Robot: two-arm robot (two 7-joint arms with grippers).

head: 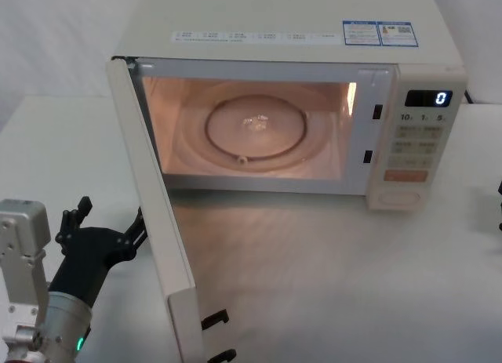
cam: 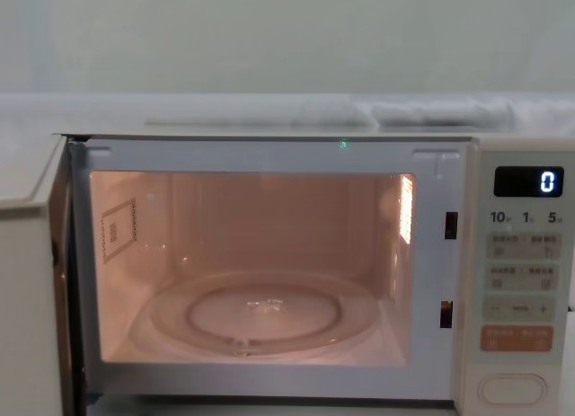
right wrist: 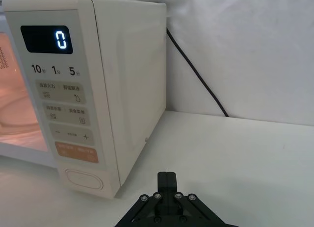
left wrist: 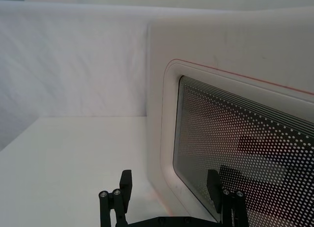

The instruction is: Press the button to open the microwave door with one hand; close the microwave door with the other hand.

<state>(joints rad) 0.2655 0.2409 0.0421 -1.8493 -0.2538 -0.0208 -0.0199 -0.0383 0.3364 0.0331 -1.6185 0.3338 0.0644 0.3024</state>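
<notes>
- While the microwave door is standing wide open, the left gripper is waiting just outside its outer face, fingers apart.
- Being rigid and hinged, it is likely needing only a flat push near its free edge.
- Farther right, the button is sitting lowest on the keypad; the right gripper is hovering nearby, fingers together.

white table — cream microwave on it, door open
</notes>
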